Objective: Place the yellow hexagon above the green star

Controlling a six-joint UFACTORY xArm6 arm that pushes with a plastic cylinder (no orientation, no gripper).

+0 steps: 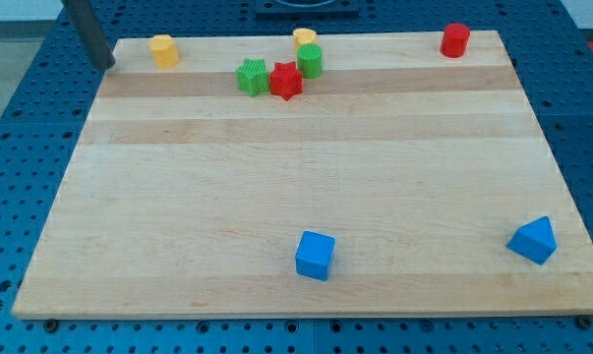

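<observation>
The yellow hexagon point(162, 50) stands near the top left corner of the wooden board point(276, 167). The green star point(252, 77) lies to its right and slightly lower, touching a red star point(286, 81). My tip point(106, 65) is at the board's top left edge, to the left of the yellow hexagon and a short gap away from it. The rod rises out of the view's top.
A green cylinder point(310, 61) and a second yellow block point(304, 38) sit just right of the red star, at the top edge. A red cylinder point(455, 39) is at the top right. A blue cube point(315, 255) and a blue block point(533, 240) lie near the bottom.
</observation>
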